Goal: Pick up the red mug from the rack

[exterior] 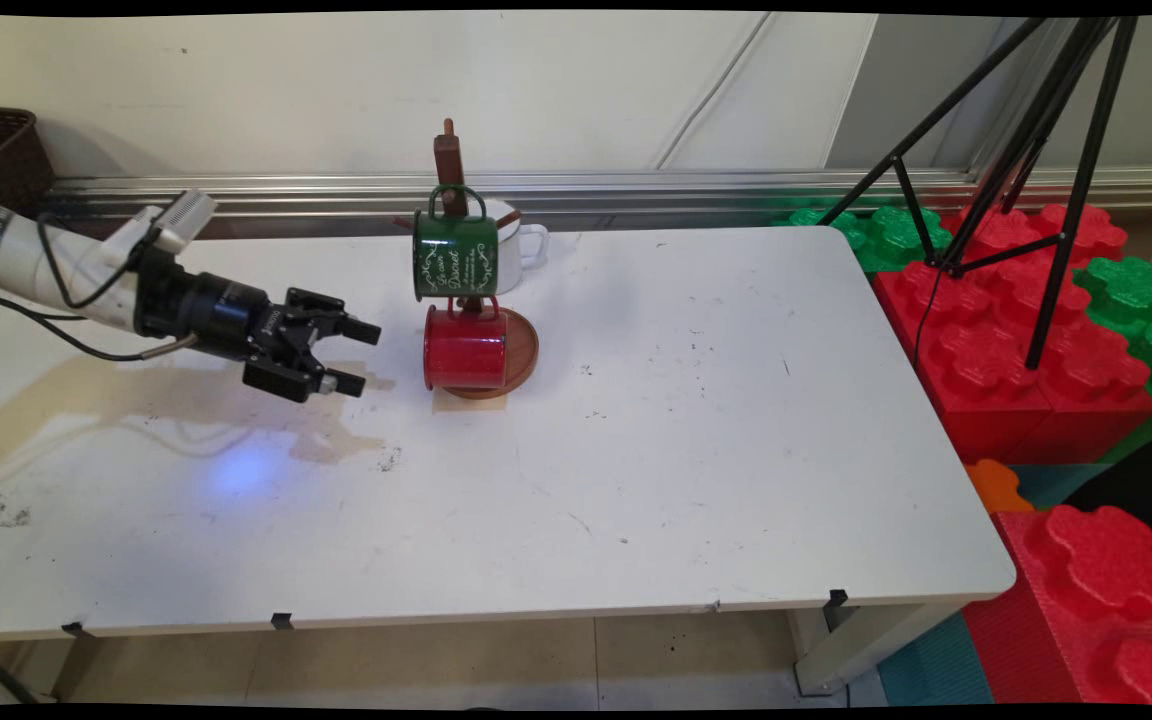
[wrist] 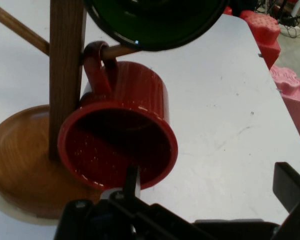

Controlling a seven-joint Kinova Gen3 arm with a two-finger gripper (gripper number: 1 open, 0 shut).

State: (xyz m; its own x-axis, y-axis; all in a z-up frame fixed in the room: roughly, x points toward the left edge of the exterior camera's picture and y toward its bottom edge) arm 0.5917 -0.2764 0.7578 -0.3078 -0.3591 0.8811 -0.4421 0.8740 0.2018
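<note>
While hanging by its handle from a low peg of the wooden mug stand [exterior: 456, 160], the red mug [exterior: 464, 347] is facing its open mouth sideways toward the gripper [exterior: 364, 356], which is hovering just beside it, spread wide and holding nothing.

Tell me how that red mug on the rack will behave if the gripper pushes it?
The red mug hangs by its handle from a peg of the wooden rack, so it would probably swing. Its glossy enamel looks slippery. The open gripper sits beside it.
</note>
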